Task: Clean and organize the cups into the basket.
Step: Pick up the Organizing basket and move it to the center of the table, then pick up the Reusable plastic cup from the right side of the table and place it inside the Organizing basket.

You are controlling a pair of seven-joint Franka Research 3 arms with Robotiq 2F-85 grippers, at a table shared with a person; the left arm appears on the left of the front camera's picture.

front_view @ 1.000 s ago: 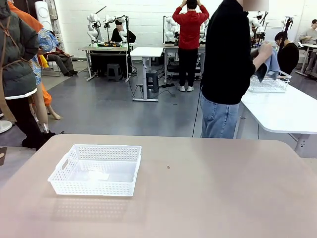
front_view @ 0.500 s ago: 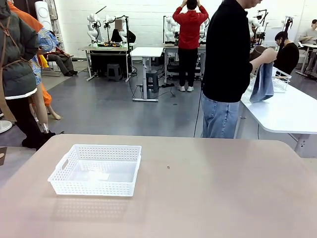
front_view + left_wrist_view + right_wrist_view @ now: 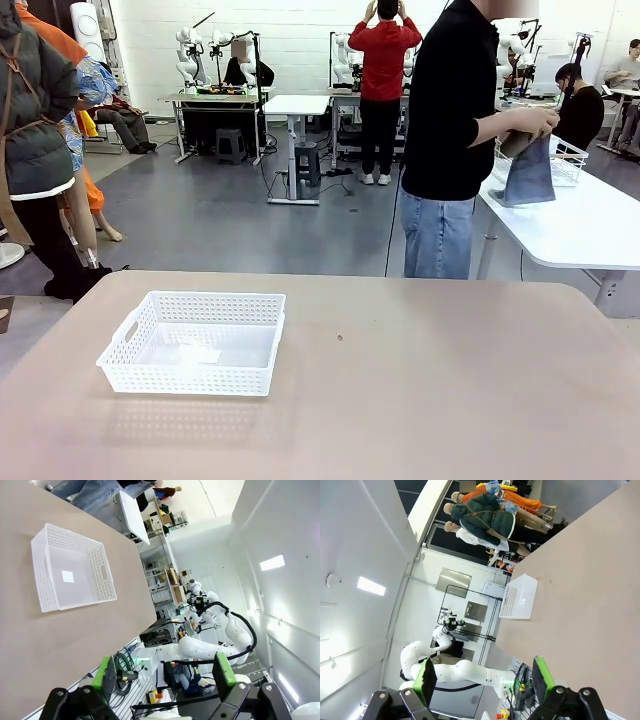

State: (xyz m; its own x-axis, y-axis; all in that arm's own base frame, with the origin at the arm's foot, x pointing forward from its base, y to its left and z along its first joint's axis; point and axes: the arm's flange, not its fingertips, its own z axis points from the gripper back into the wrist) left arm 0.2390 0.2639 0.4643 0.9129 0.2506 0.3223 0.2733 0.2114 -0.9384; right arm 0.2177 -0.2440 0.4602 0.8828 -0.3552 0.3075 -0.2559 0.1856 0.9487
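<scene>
The white lattice basket (image 3: 190, 345) stands empty on the left part of the brown table (image 3: 450, 380). Beyond the far edge a person in a black top holds a tan-brown cup (image 3: 513, 143) in both hands, with a blue-grey cloth (image 3: 530, 172) hanging over it and hiding most of it. In the left wrist view my left gripper (image 3: 165, 675) is open with nothing between its green pads, well apart from the basket (image 3: 70, 575). My right gripper (image 3: 484, 677) is also open and empty, and the basket (image 3: 520, 597) lies far off across the table.
A white table (image 3: 580, 225) stands at the back right with a thin-wire basket (image 3: 565, 160) on it, beside the person. Other people stand farther back, and dressed mannequins at the far left. A small dark speck (image 3: 339, 337) lies mid-table.
The person has lowered the cup and cloth a little and shifted slightly left. Basket and grippers are unchanged.
</scene>
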